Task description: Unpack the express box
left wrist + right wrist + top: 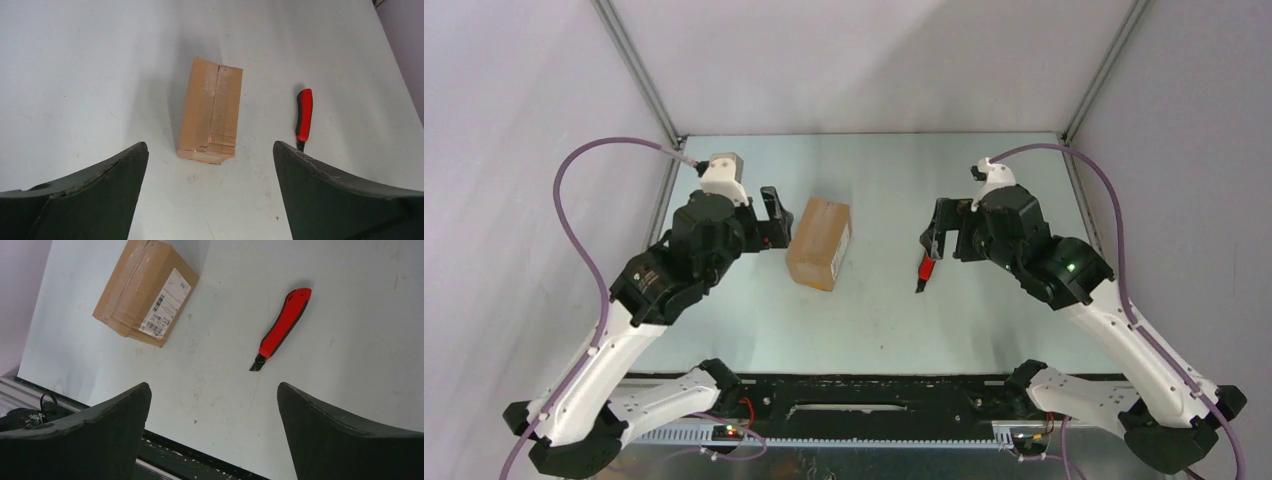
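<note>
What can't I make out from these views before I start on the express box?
- Express box contents: sealed with tape in every view.
- Shipping label text: too small to read in the right wrist view.
- Utility knife tip: hidden behind the left gripper in the left wrist view. The far end of its handle is covered by the right gripper in the top view.

Wide gap between express box (210,112) and knife (304,115).
</note>
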Action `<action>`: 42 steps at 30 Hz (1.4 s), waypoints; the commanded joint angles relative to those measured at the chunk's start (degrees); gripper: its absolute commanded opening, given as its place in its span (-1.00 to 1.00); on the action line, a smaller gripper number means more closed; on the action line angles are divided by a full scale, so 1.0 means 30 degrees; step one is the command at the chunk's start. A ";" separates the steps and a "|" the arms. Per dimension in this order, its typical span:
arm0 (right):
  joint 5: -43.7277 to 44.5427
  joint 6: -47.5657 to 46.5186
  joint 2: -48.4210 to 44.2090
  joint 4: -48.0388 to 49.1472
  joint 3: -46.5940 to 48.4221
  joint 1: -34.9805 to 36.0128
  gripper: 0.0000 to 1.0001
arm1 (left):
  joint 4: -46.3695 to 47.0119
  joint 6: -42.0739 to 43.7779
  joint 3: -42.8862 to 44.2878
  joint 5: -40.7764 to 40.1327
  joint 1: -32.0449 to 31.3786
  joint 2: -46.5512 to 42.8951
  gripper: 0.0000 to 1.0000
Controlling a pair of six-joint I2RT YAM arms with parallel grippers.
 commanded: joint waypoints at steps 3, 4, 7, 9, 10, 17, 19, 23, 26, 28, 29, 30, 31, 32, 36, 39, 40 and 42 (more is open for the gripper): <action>0.0453 -0.0222 0.0428 0.0067 0.0530 0.0067 1.00 | 0.0426 0.0325 0.0946 -0.0554 0.0074 -0.0339 0.97; 0.0440 -0.0211 0.0490 0.0067 0.0531 0.0066 1.00 | 0.0377 0.0465 0.0937 -0.0558 0.0072 -0.0381 0.97; 0.0493 -0.0130 0.0778 0.0013 0.0517 0.0066 1.00 | 0.0283 0.0721 0.0854 -0.0946 0.0071 -0.0481 0.97; 0.0496 -0.0098 0.0957 0.0034 0.0334 0.0031 0.99 | 0.0081 0.0758 0.0905 -0.1493 0.0086 -0.0398 0.97; 0.0475 -0.0030 0.1003 0.0063 0.0203 -0.0008 1.00 | -0.0069 0.0687 0.0961 -0.1848 0.0073 -0.0301 0.97; -0.0059 0.0407 0.1449 0.0509 -0.1488 -0.1162 1.00 | -0.0600 0.0326 0.0956 -0.1439 0.0917 0.0368 0.97; -0.0405 0.0556 0.1719 0.0793 -0.2099 -0.1655 1.00 | -0.0455 0.0394 0.0753 -0.0651 0.1078 0.0587 0.97; -0.1152 0.0942 0.2464 0.1904 -0.3370 -0.2410 1.00 | 0.0108 0.0655 0.0094 0.1084 0.1097 0.1107 0.97; -0.1468 0.1202 0.3530 0.2834 -0.3753 -0.2893 1.00 | 0.0525 0.0605 -0.0449 0.1685 0.1099 0.1472 0.97; -0.1562 0.1304 0.4665 0.3504 -0.3759 -0.3253 1.00 | 0.0833 0.0381 -0.0830 0.2121 0.1098 0.1605 0.97; -0.1661 0.1346 0.5246 0.3877 -0.3758 -0.3422 1.00 | 0.0988 0.0259 -0.1054 0.2281 0.1101 0.1619 0.97; -0.1850 0.1426 0.5809 0.4279 -0.3766 -0.3648 0.95 | 0.1125 0.0153 -0.1236 0.2418 0.1101 0.1614 0.97; -0.1957 0.1497 0.6370 0.4691 -0.3774 -0.3870 0.91 | 0.1182 0.0062 -0.1379 0.2494 0.1101 0.1628 0.97; -0.2015 0.1517 0.6979 0.5091 -0.3760 -0.4034 0.87 | 0.1218 -0.0026 -0.1539 0.2602 0.1097 0.1619 0.97; -0.1894 0.1519 0.9091 0.6823 -0.3758 -0.4594 0.75 | 0.1307 -0.0130 -0.2095 0.3049 0.1099 0.1265 0.97; -0.1140 0.1580 1.0638 0.7740 -0.3571 -0.4718 0.61 | 0.1312 -0.0135 -0.2434 0.3417 0.1101 0.1022 0.97; -0.0455 0.1578 1.1083 0.7732 -0.3405 -0.4561 0.58 | 0.1319 -0.0131 -0.2551 0.3556 0.1105 0.0939 0.97; 0.0716 0.1678 1.2024 0.7501 -0.2846 -0.4225 0.51 | 0.1383 -0.0193 -0.2735 0.3805 0.1097 0.0772 0.97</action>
